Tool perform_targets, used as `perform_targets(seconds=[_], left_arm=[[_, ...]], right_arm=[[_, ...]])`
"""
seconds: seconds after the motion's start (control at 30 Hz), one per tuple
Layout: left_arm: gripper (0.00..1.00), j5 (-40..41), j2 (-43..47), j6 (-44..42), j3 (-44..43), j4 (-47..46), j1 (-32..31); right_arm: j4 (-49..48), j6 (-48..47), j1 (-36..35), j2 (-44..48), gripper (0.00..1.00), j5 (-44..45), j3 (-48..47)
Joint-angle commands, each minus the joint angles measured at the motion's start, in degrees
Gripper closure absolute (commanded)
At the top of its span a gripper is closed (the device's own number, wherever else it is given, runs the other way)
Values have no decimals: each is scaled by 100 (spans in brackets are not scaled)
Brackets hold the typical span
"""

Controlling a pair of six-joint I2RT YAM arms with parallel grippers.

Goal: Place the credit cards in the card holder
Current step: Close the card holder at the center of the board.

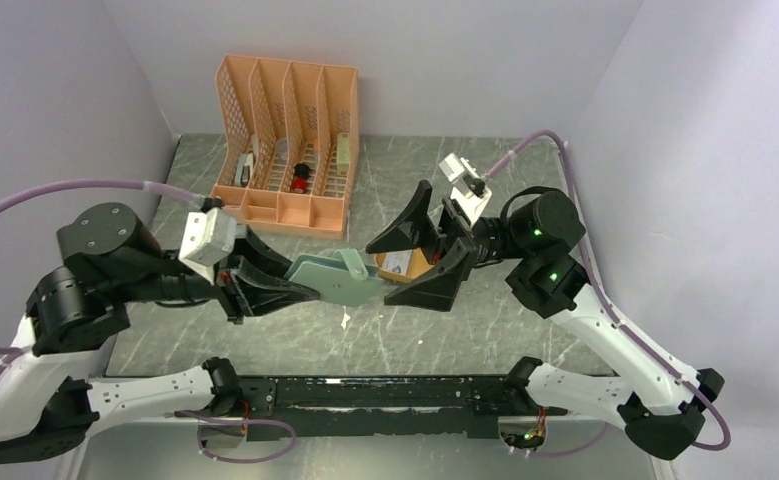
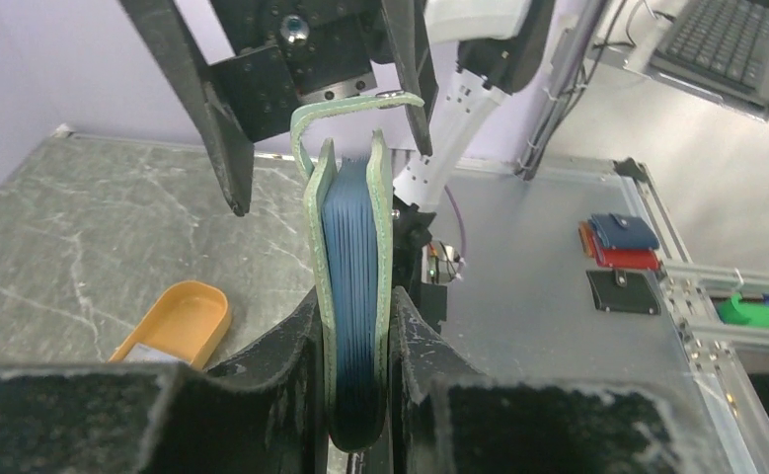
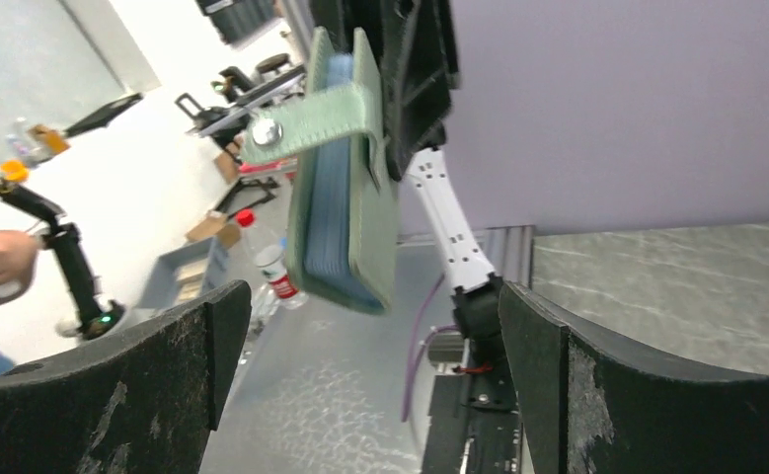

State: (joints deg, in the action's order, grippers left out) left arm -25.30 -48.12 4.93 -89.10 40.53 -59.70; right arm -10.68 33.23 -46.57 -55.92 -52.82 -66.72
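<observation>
Right jaws wide at wallet (image 1: 330,281), tray (image 1: 406,263) perhaps beneath

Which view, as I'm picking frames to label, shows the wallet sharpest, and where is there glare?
Left wrist: card holder sharp. Right wrist: holder softer, the room behind at left washed out bright. Top external: even light, soft shadows, holder small.

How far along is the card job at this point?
Done: card holder lifted off the table, snap tab undone. In hand: left gripper clamps it; right gripper faces it, open and empty. Left: a pale card lies in the yellow tray; none visibly inserted.
</observation>
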Motion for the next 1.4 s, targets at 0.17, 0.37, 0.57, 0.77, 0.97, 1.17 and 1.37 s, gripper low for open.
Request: perform_targets(seconds=[0.17, 0.37, 0.57, 0.77, 0.97, 1.17, 1.37], left_arm=[[95, -819, -633, -625, -443, 90, -2], [95, -657, -814, -690, -599, 61, 2], [95, -653, -896, -711, -592, 29, -2], [95, -626, -913, -695, -505, -7, -3], [95, -505, -874, -610, -344, -181, 2], [37, -56, -487, -24, 289, -957, 2], [4, 139, 332, 1126, 1702, -2690, 1]], right_arm=[[-510, 779, 32, -108, 0, -718, -105], [7, 438, -2, -149, 13, -687, -204], [-105, 609, -10, -224, 43, -750, -152], [-132, 684, -25, -252, 59, -704, -161], [-493, 887, -54, -180, 96, -503, 3], [-1494, 1457, -59, 110, 100, 262, 436], [-2692, 2108, -63, 350, 100, 1264, 962]])
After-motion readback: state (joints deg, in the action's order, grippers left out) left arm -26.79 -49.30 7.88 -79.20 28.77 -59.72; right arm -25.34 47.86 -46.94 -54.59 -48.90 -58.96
